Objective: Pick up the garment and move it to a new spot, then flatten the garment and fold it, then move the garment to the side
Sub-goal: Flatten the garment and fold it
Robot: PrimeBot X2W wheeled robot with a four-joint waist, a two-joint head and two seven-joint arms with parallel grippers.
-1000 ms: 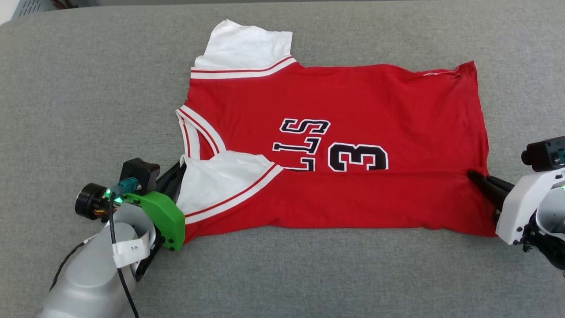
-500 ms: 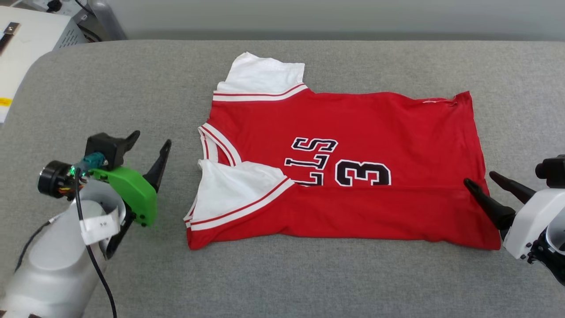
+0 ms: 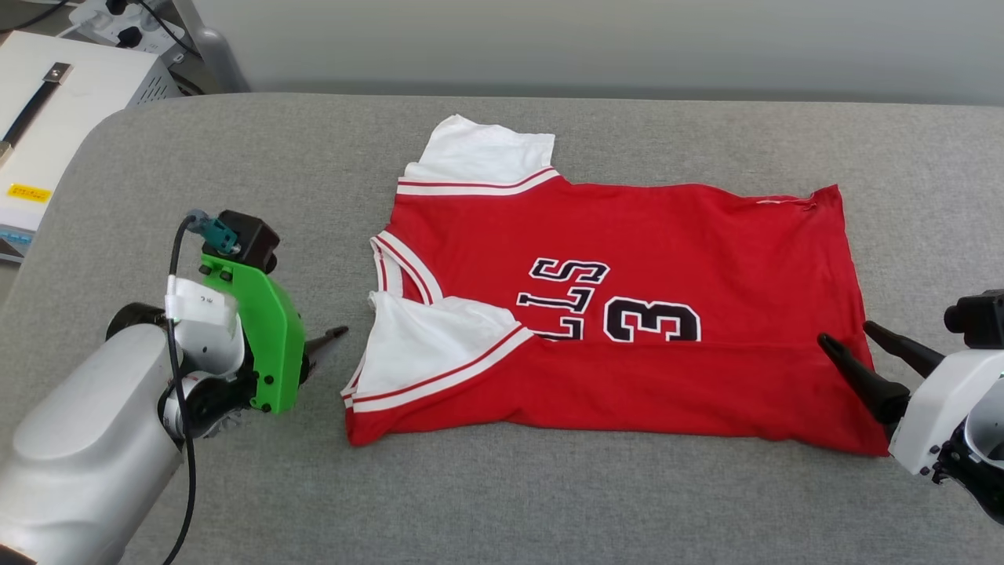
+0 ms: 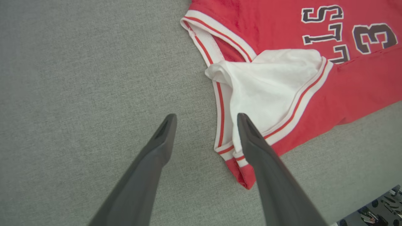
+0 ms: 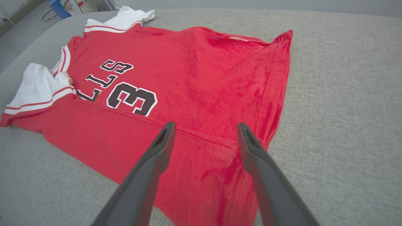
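Jersey flat on grey desk, near edge folded up over the lettering (first fold, presumably). Left claw apart beside sleeve; right claw apart over hem, both empty.

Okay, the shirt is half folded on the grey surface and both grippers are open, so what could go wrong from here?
1. The near white sleeve lies bunched on the shirt; the next fold may trap that lump.
2. The right gripper hangs open over the folded hem; a finger could snag and drag the flap open.
3. The far sleeve sticks out past the body, so the final fold may come out uneven.
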